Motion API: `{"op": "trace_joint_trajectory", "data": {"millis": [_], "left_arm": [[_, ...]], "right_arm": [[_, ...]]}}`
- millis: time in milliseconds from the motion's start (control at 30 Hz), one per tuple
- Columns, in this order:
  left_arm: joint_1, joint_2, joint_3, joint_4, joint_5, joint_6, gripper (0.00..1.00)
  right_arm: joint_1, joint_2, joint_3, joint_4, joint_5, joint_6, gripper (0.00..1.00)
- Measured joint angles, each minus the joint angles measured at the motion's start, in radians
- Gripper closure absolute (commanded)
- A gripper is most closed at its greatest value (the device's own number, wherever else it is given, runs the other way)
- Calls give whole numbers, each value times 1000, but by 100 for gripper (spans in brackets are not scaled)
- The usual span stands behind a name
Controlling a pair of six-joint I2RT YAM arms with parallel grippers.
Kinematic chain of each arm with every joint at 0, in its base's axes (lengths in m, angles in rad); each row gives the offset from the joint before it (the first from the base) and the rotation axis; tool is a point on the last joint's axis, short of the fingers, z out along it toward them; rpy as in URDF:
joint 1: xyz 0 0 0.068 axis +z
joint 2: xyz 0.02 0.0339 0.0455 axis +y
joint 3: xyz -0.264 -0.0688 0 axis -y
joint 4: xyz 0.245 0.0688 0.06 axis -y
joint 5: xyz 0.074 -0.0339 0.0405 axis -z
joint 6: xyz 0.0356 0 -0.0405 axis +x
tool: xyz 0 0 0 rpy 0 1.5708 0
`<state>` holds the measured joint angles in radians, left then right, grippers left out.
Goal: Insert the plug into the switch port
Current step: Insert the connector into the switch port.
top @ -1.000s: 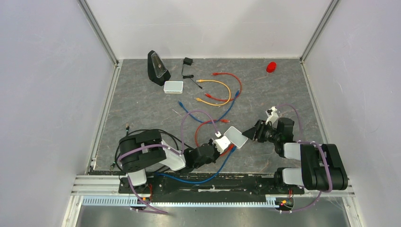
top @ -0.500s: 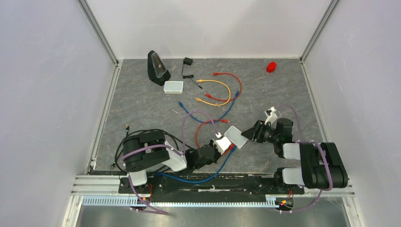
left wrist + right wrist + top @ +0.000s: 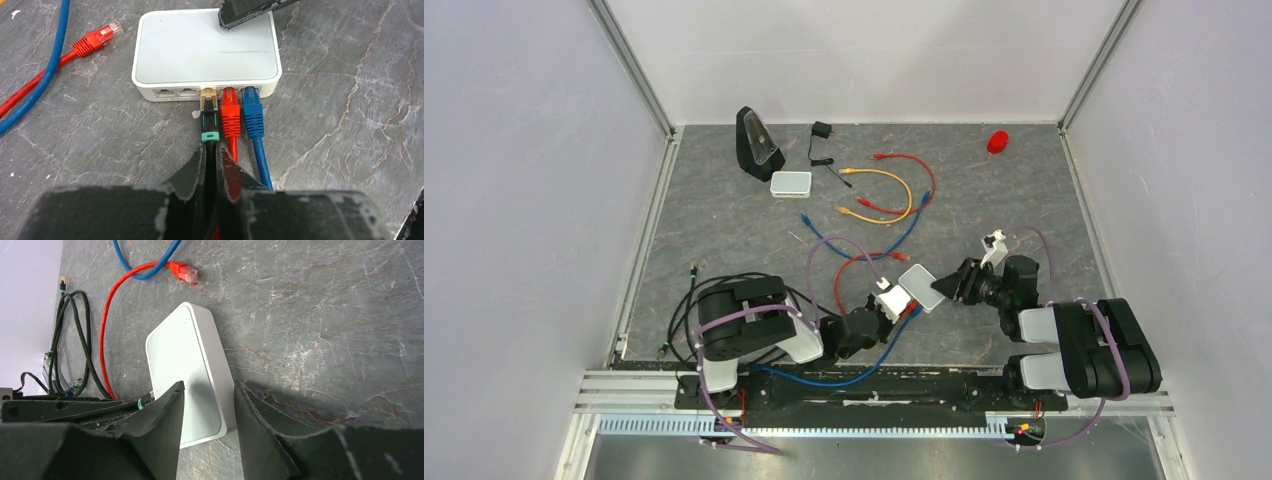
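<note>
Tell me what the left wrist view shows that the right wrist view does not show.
Only left wrist: the port row, a red plug and a blue plug seated in it, and the left tool shut on the black cable, whose black plug sits at the next port. Only right wrist: coiled dark leads, and the right tool with its jaws open. Both: the pale switch and a loose red plug.

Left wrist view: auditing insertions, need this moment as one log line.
left gripper shut on black cable | plug tip at switch port, not seated | right gripper open over box
</note>
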<state>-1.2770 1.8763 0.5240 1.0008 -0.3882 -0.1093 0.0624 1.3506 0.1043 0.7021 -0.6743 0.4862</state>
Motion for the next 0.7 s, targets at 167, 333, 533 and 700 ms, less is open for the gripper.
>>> {"op": "trace_joint_trajectory", "data": {"millis": [167,333,533,700], "left_arm": [[-1,35,0,64,-13,-8,98],[-3,60,-7,117,-28,-8,98],[-3,77,-22,171,-32,-7,98],[-3,83,-26,187,-34,-6,98]], "right_arm": [[10,11,-18,51,25,18,59],[11,64,-48,168,28,31,60],[11,146,-43,264,-2,18,61],[23,164,-44,291,-3,-5,63]]}}
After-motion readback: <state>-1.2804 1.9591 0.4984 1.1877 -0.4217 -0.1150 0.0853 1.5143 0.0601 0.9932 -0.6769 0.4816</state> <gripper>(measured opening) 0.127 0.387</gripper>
